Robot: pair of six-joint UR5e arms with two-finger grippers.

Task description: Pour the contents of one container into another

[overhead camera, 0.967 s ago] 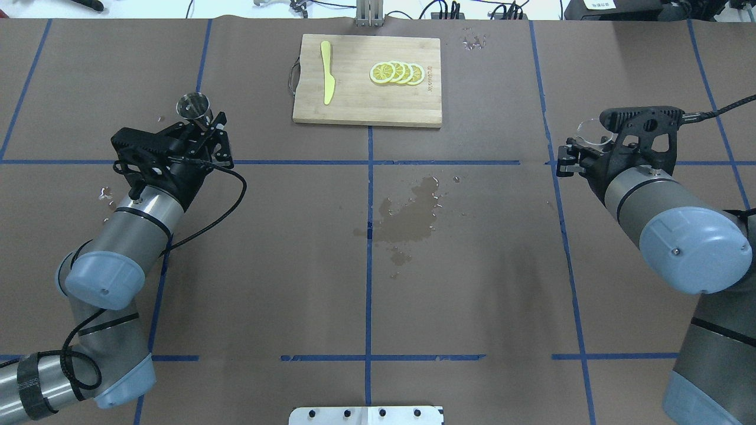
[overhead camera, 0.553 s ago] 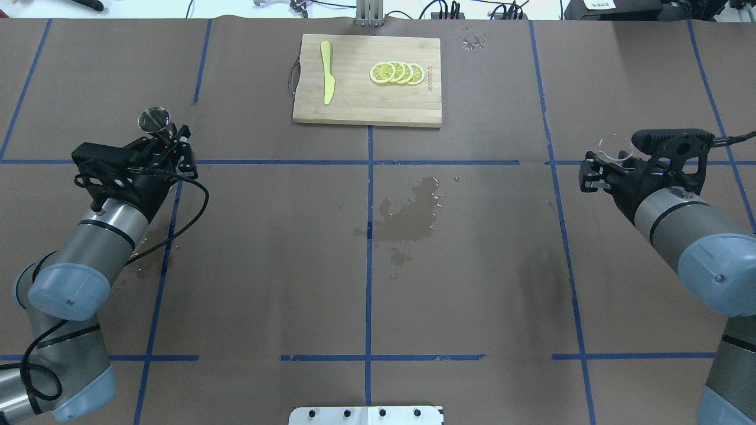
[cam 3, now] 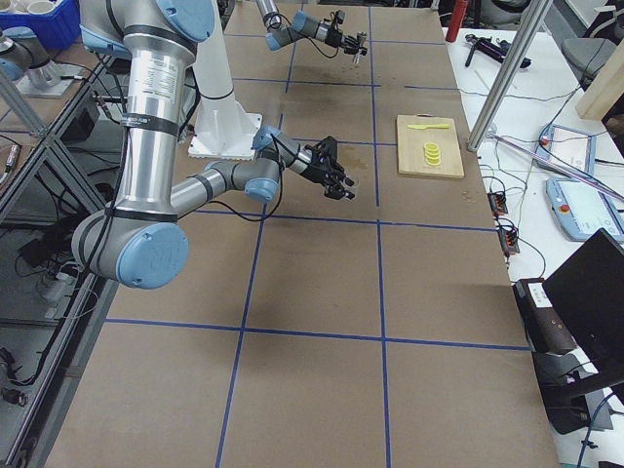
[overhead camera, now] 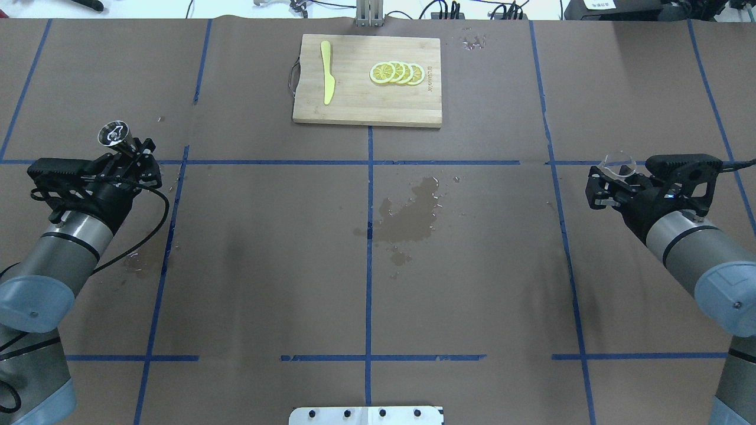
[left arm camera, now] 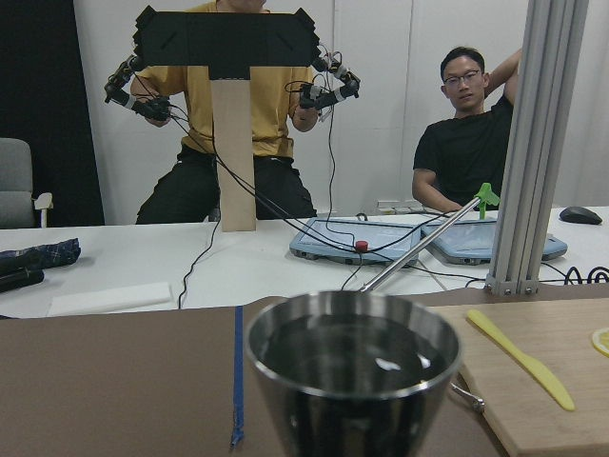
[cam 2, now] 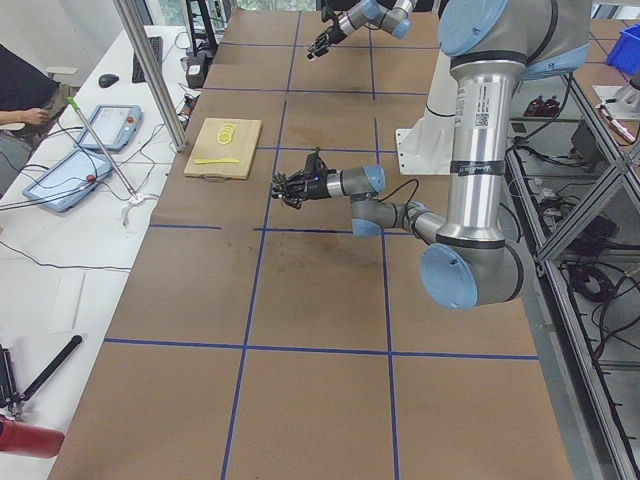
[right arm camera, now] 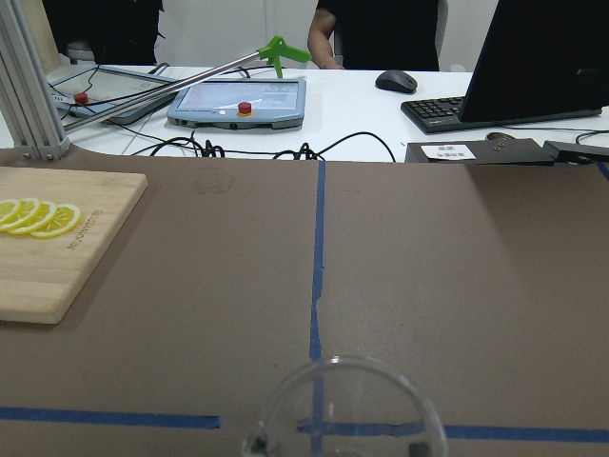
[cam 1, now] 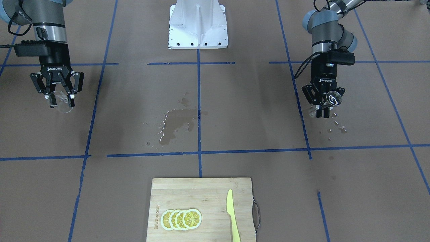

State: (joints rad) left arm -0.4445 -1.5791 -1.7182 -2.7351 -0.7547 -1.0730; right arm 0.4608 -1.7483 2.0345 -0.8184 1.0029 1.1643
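Both arms had swung outward, well apart. Over the worktop's (overhead camera: 472, 295) ends, the left gripper's (cam 1: 321, 112) fingers pinched the small silver hourglass metal jigger (overhead camera: 114, 134), seemingly nearly full, and the right gripper's (cam 1: 61, 98) fingers clamped the short clear cup (cam 1: 61, 104). A jerk might slosh liquid out, adding to the wet patch (overhead camera: 407, 215).

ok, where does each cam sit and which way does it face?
Front-facing: across the table, facing the robot, steeply down; base, both arms.
Overhead: behind the robot, looking forward-down; both arms.
Exterior left: table end; left arm near.
Exterior right: opposite end; right arm near.
Left wrist: over the jigger toward the operators; no arm.
Right wrist: over the cup, same way; no arm.
Shared: cutting board in all six.
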